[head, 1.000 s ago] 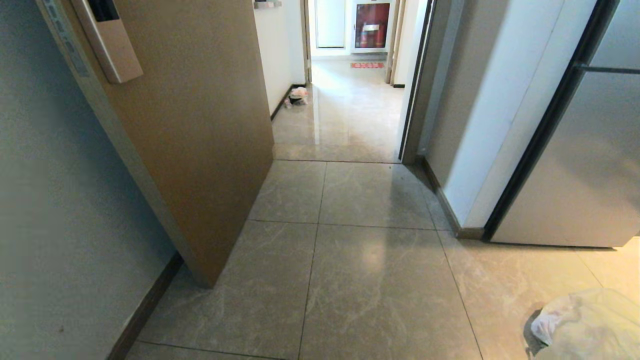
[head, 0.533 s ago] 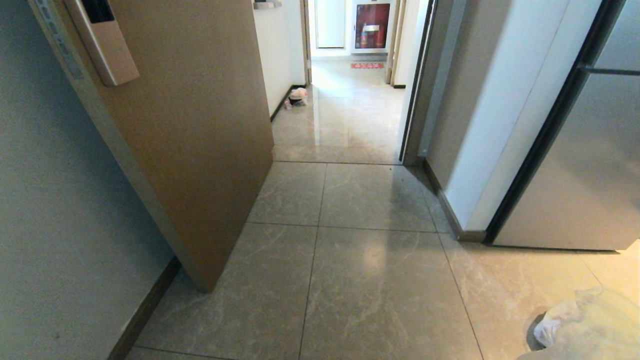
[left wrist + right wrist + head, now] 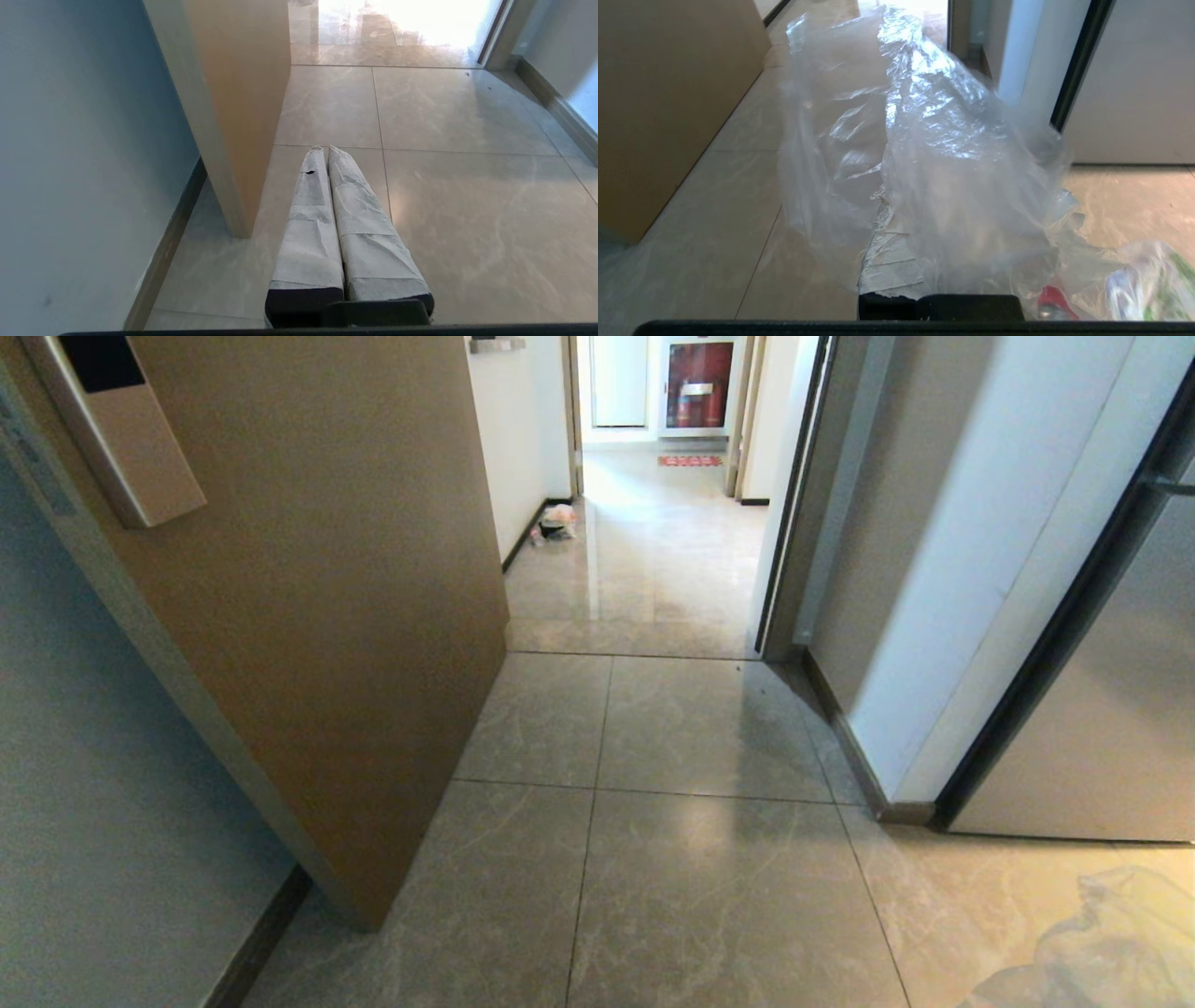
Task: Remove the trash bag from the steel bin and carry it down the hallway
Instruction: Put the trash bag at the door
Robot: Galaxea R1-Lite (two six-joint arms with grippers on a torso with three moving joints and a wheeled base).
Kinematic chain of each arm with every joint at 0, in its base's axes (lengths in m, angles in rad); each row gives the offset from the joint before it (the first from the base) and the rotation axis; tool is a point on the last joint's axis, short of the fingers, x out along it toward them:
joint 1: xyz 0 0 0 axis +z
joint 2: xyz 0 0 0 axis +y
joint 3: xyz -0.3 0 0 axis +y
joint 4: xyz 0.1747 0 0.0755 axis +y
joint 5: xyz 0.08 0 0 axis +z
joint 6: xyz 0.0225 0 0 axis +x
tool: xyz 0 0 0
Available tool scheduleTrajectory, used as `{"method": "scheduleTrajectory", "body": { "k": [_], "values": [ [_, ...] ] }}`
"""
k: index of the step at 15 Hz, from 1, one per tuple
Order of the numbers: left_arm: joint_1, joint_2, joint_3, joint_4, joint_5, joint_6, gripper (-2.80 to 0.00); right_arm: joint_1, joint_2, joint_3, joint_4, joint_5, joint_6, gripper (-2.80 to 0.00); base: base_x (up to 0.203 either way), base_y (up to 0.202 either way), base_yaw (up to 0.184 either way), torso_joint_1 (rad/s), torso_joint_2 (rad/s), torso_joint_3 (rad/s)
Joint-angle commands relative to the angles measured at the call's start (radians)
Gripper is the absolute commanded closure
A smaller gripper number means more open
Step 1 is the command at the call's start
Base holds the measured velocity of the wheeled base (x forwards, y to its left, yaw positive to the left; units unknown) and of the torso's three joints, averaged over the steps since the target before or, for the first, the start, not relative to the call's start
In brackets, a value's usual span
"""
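Door edge (image 3: 411, 644) nearer; hallway (image 3: 653, 560) apparently open ahead.

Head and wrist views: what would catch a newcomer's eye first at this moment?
The crinkly clear trash bag fills the right wrist view, draped over the right gripper, which is shut on it; its edge shows at the head view's lower right. Next, the tan door standing open on the left, and the glossy tiled hallway running ahead through the doorway. The left gripper hangs shut and empty over the floor.

Hotel-like hallway (image 3: 709, 859): keycard-lock door (image 3: 308, 569), marbled tiles.
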Motion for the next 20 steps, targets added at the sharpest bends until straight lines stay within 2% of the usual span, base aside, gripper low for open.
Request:
{"method": "scheduleTrajectory", "body": {
  "k": [1,20],
  "values": [
    [0.0,0.0,0.0,0.0,0.001,0.0,0.0,-0.001,0.0,0.002,0.0,0.0,0.0,0.0,0.195,0.0,-0.002,0.002,0.01,0.0],
    [0.0,0.0,-0.001,0.0,0.001,0.0,0.0,0.0,0.0,0.002,0.0,0.0,0.0,0.0,0.193,0.0,0.001,0.003,0.0,0.002]
  ]
}}
